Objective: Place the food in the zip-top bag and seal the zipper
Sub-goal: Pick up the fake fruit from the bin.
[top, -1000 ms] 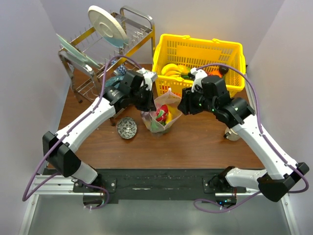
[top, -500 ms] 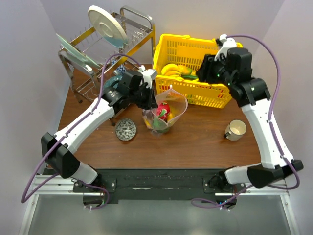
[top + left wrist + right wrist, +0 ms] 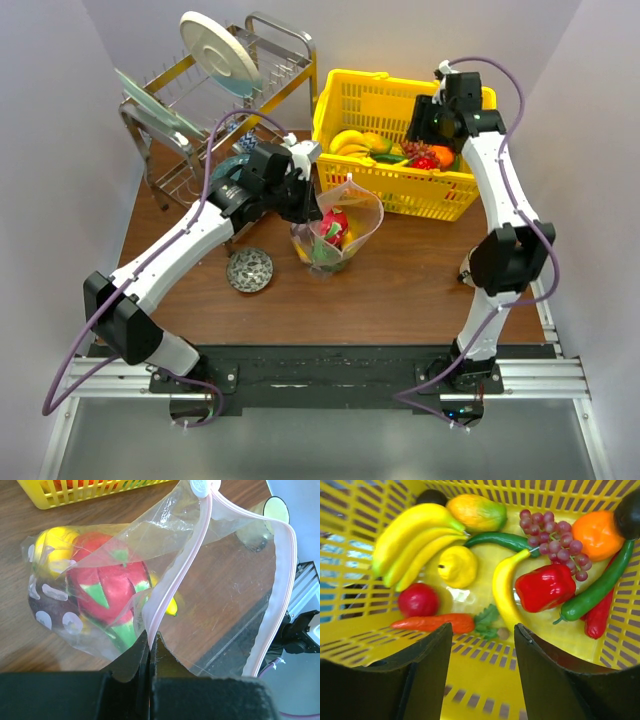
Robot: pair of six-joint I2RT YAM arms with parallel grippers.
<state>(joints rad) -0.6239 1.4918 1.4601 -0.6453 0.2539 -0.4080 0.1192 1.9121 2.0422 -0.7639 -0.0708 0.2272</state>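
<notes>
right gripper [image 3: 481, 645] has swung from the zip-top bag [image 3: 340, 222], frame centre, up into the yellow basket [image 3: 395, 195] upper right, jaws apart over food [image 3: 545, 586]; left gripper [image 3: 150, 642] stays clamped on the bag's zipper [image 3: 175, 575].

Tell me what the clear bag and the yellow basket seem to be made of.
The clear crinkly zip-top bag: thin plastic film, glossy; it creases, reflects light and is see-through. The yellow slotted basket: probably rigid moulded plastic, smooth and shiny, judging by its even slots.
</notes>
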